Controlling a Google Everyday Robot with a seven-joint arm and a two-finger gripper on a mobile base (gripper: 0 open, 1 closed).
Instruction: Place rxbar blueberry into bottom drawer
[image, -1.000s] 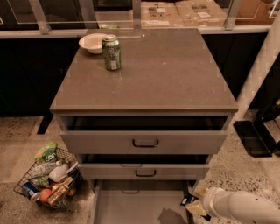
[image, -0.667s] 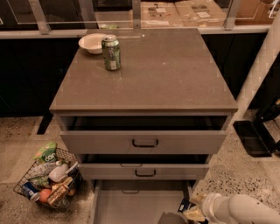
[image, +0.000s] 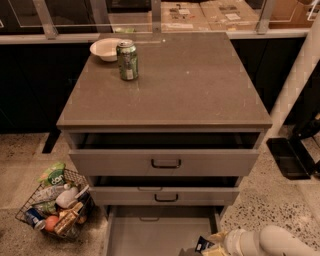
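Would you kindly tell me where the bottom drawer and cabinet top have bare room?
The bottom drawer has a bare floor from its left wall to the gripper, which holds the rxbar blueberry at its front right. The cabinet top is free right of and in front of the green can; its back left corner, with the white bowl, is crowded.

Arm (image: 280, 242): smooth white rounded tube with a ringed wrist joint. Hand (image: 214, 248): pale cream, at the bottom edge, right of centre.
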